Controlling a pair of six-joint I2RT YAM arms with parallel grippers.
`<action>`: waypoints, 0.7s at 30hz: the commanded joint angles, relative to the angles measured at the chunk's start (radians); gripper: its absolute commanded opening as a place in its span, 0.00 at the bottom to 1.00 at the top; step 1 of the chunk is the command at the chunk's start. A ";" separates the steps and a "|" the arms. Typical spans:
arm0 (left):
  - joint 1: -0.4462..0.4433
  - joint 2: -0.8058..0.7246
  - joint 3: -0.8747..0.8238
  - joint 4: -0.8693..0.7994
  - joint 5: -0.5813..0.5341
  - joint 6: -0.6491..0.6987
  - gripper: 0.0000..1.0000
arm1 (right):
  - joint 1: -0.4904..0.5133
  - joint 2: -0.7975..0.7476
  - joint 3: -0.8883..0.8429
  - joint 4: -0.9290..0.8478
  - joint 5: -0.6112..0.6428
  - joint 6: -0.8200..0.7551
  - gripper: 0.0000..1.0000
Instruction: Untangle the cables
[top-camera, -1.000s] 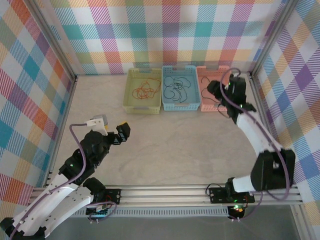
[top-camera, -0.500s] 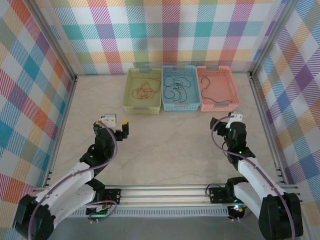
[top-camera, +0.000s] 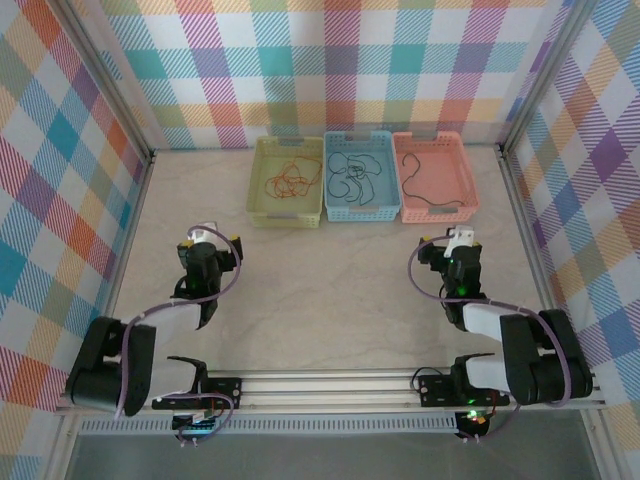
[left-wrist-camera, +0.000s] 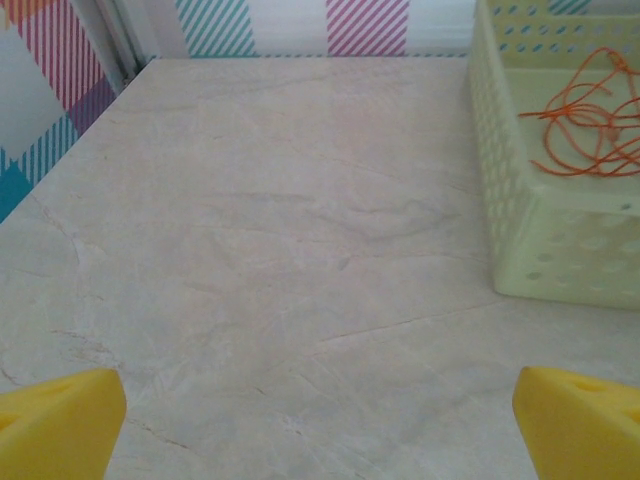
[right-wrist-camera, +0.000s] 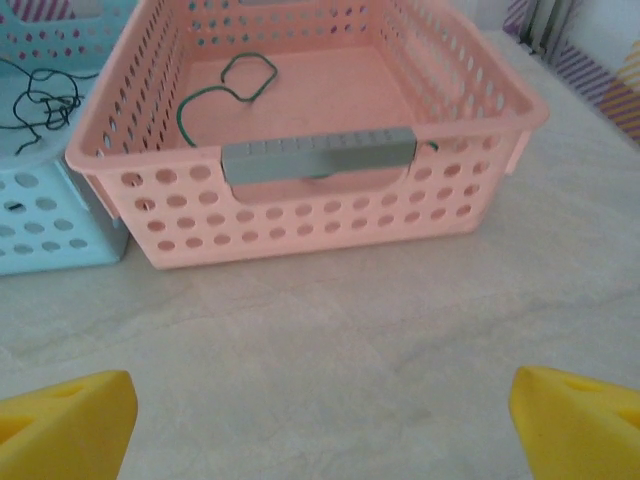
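Three cables lie apart in three baskets at the back of the table. The orange-red cable (top-camera: 288, 182) (left-wrist-camera: 590, 125) is bunched in the yellow-green basket (top-camera: 285, 214) (left-wrist-camera: 560, 250). A black cable (top-camera: 355, 175) (right-wrist-camera: 40, 100) lies in the blue basket (top-camera: 362, 214) (right-wrist-camera: 40, 225), and a dark green cable (top-camera: 425, 185) (right-wrist-camera: 225, 85) in the pink basket (top-camera: 438, 214) (right-wrist-camera: 320, 215). My left gripper (top-camera: 207, 250) (left-wrist-camera: 320, 430) is open low over bare table, left of and nearer than the yellow-green basket. My right gripper (top-camera: 452, 252) (right-wrist-camera: 320, 420) is open and holds nothing, just in front of the pink basket.
Checked walls with metal posts (top-camera: 140, 160) close in the marble table (top-camera: 320, 290) on three sides. The baskets stand side by side against the back wall. Both arms are folded back near the rail (top-camera: 330, 385) at the near edge.
The right arm has drawn back from over the pink basket to the table in front of it, jaws wider open. The left arm has folded back too, still open.
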 joint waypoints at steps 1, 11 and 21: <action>0.059 0.030 -0.027 0.166 0.070 -0.041 0.99 | -0.021 0.072 -0.015 0.220 -0.026 -0.042 0.94; 0.073 0.152 0.039 0.152 0.224 0.006 0.97 | -0.052 0.232 0.022 0.289 -0.177 -0.070 0.93; 0.103 0.289 0.119 0.121 0.291 -0.003 0.98 | -0.084 0.241 0.158 0.048 -0.153 -0.019 1.00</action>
